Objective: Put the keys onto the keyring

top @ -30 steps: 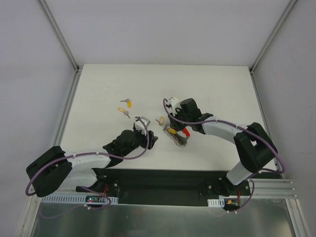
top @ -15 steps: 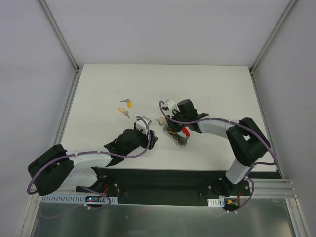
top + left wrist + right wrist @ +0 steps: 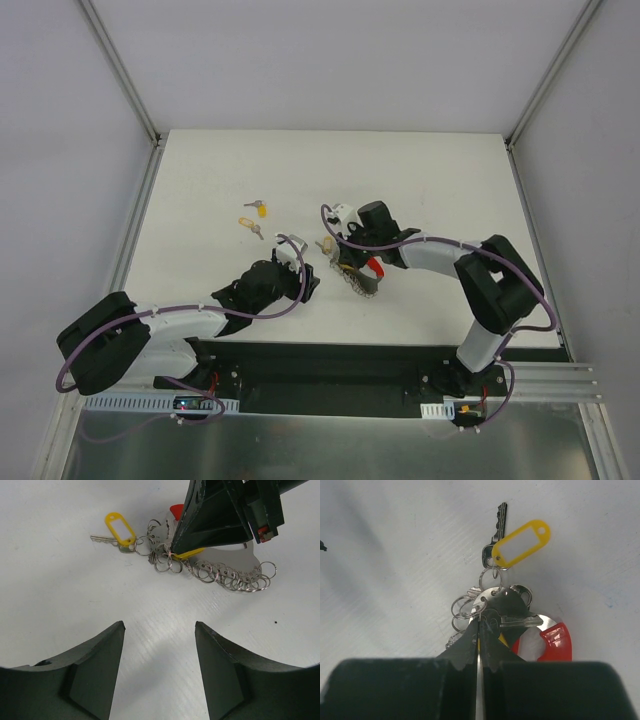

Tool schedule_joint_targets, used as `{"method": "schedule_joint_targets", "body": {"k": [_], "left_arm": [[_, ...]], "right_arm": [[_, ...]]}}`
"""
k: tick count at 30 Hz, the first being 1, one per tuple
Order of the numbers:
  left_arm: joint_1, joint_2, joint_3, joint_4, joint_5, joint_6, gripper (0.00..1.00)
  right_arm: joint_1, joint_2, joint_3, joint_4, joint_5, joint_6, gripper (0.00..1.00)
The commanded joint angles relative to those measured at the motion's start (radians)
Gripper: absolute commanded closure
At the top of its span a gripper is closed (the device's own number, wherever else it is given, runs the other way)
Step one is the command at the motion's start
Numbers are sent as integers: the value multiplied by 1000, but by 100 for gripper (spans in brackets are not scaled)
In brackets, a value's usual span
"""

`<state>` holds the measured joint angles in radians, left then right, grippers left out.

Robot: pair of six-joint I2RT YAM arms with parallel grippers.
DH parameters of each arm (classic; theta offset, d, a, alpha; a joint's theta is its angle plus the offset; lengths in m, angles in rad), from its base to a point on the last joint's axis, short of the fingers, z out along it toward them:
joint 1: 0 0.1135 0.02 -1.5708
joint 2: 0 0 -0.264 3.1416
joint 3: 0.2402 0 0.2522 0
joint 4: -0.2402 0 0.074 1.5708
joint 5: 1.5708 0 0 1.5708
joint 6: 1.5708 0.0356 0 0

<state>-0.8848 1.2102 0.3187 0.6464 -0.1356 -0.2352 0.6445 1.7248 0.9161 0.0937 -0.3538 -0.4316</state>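
Note:
The keyring point(image 3: 555, 641) is a curved silver plate with a red end and several small split rings, lying on the white table point(image 3: 430, 180). One key with a yellow tag point(image 3: 520, 542) hangs from it by a ring. Another silver key point(image 3: 520, 621) lies across the plate. My right gripper point(image 3: 479, 623) stands over it, jaws shut, with a split ring's wire at the tips and a bit of yellow tag showing under the fingers. In the left wrist view the right gripper point(image 3: 172, 551) meets the cluster of rings point(image 3: 162, 560). My left gripper point(image 3: 159, 630) is open over bare table, just short of the keyring point(image 3: 235, 570).
Two loose keys with yellow heads point(image 3: 261, 209) point(image 3: 250, 225) lie up and left of the grippers. A third key point(image 3: 322, 245) lies beside the right gripper point(image 3: 343, 262). The left gripper point(image 3: 303, 278) sits close beside the keyring point(image 3: 362, 280).
My right gripper's jaws have closed at the keyring's rings, and that arm has shifted slightly left. The left arm has barely moved.

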Motion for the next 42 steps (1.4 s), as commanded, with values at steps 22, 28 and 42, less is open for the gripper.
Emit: {"method": "schedule_joint_targets", "body": {"k": [22, 28, 42], "left_arm": [[33, -44, 51, 131, 108, 275, 44], [139, -5, 34, 222, 388, 312, 44], [187, 183, 151, 237, 755, 453, 42]], "right_arm": [[46, -280, 101, -236, 24, -19, 99], [63, -317, 90, -270, 21, -36, 99], [112, -383, 53, -310, 16, -48, 99]]}}
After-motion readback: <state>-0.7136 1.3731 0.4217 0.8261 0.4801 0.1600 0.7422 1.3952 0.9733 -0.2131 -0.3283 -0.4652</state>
